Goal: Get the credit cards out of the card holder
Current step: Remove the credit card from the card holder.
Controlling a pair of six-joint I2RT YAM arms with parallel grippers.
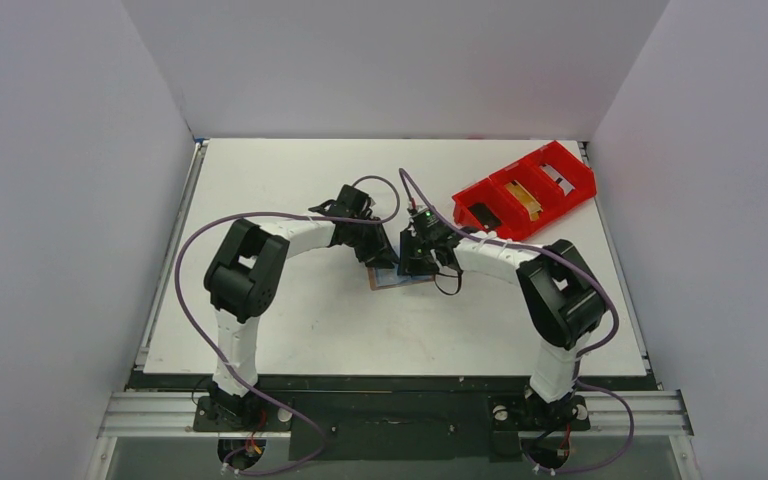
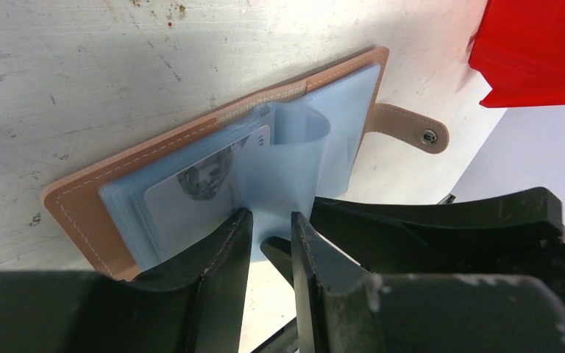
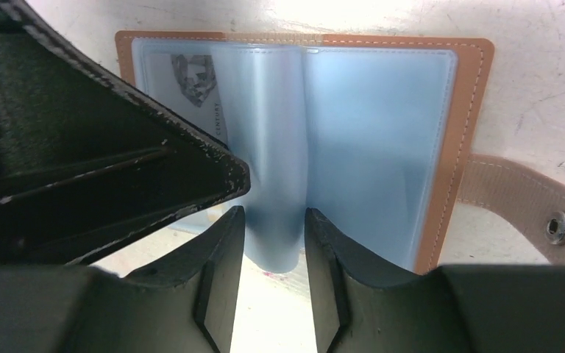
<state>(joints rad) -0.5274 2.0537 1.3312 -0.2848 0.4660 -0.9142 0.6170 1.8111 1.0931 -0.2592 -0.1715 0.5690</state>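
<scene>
Card holder (image 3: pixel 382 147) lies open and flat on the white table (image 1: pixel 290 320) mid-workspace, right under both tips; your left gripper (image 2: pixel 271 232) sits at its near edge, jaws narrowly parted, sleeve plastic between them, seemingly held; your right gripper (image 3: pixel 274 235) straddles a curled sleeve leaf (image 3: pixel 276 162) that fills the gap and touches both fingers, can't tell if it's actually gripped. Holder is tan and leather-like with pale stitching round the rim; glossy translucent blue-grey plastic pockets inside; a rounded tab (image 3: pixel 522 206) with a metal snap (image 3: pixel 557 227) sticks out one side; one card (image 2: pixel 206 184) with a printed portrait sits in a pocket.
</scene>
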